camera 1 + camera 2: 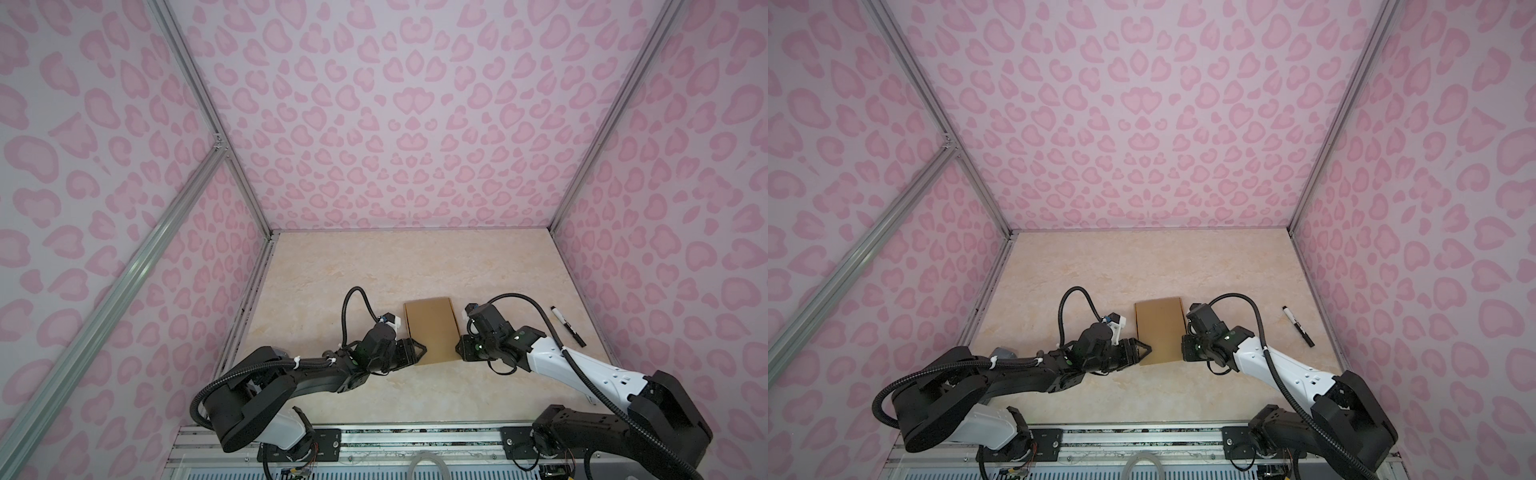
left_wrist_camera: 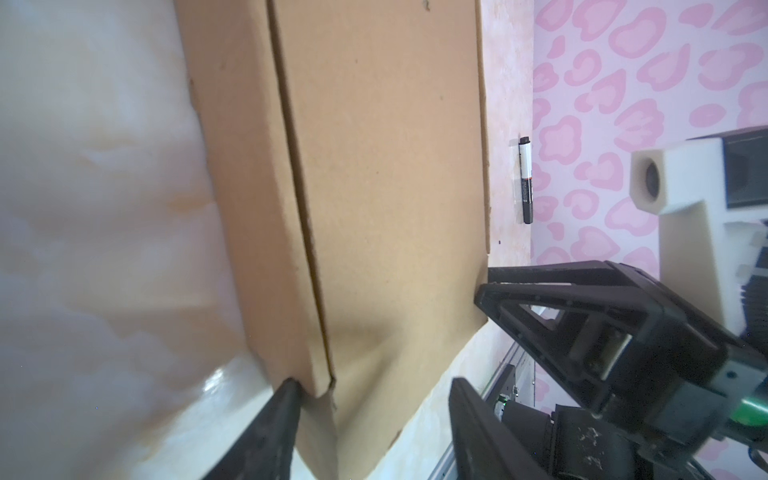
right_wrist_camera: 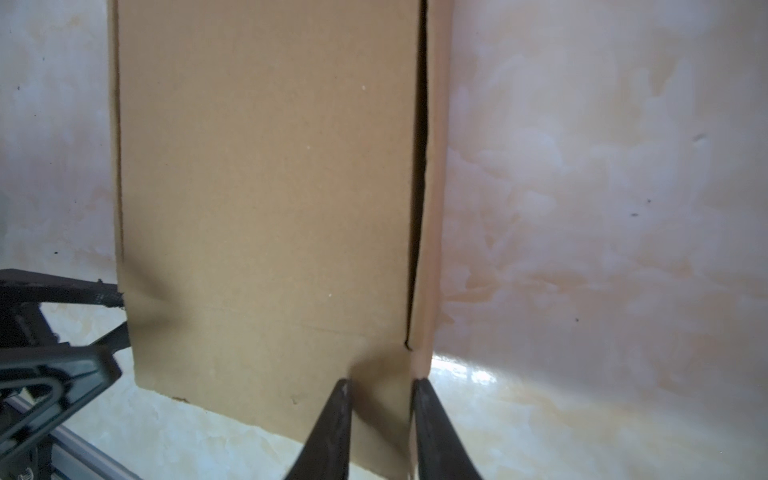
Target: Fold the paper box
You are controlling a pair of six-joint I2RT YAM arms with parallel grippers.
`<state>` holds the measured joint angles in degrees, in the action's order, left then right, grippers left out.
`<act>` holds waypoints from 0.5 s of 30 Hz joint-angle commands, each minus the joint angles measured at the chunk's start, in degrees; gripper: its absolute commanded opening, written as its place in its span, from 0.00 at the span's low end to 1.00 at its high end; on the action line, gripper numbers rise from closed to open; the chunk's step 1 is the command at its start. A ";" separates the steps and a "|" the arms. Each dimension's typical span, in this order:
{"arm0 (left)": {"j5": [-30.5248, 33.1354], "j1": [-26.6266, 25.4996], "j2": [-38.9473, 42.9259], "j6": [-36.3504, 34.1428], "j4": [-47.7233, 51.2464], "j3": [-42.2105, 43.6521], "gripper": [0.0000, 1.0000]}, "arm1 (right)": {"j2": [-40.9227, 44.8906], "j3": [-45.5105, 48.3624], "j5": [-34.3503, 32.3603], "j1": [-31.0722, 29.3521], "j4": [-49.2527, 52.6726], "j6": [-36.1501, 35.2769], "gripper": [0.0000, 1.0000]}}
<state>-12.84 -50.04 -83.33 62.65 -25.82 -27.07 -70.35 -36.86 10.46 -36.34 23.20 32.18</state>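
Two grippers are set at the near corners of the paper box (image 1: pixel 432 330), a shallow brown corrugated carton that is laid flat near the middle of the marble-patterned table (image 1: pixel 332 270), its top panel folded down over the side walls. The left gripper (image 2: pixel 372 386) is seen with its jaws apart, the near left corner of the carton lying between them; one fingertip (image 2: pixel 280 415) is touching the side wall there. The right gripper (image 3: pixel 380 386) is closed to a narrow gap on the near right corner, with the side wall and the edge of the top panel pinched between its fingers. A dark slit is shown between panel and wall on that side. A black marker pen (image 1: pixel 568 326) is laid well apart, to the right of the box.
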 commanded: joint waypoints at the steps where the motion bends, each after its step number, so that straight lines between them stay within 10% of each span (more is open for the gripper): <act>1: -0.17 -0.06 0.56 -0.34 -2.91 -0.07 0.60 | 0.17 0.04 -0.98 -0.05 0.18 -1.09 0.27; 15: -0.12 0.68 1.94 -1.19 -1.53 -0.03 0.62 | -0.67 0.30 0.12 -0.22 -0.96 -0.69 0.27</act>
<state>-12.86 -49.78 -82.26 62.26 -25.78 -27.07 -70.87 -36.84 10.50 -36.42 23.33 31.88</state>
